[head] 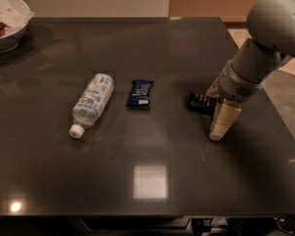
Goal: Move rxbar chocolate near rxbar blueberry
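— What's on the dark table [152, 48]?
— One water bottle [91, 103] on its side, one rxbar blueberry [139, 93] just right of it, and one white bowl [7, 23] at the far left corner.
— And the rxbar chocolate [201, 103]?
— One, further right and apart from the blueberry bar. The gripper [219, 131] hangs at its right end. It is mostly open; whether it is closing, I cannot tell.

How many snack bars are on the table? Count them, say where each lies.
2. The rxbar blueberry lies mid-table, right of the water bottle. The rxbar chocolate lies further right, its right end hidden behind the gripper at the table's right side. No others show.
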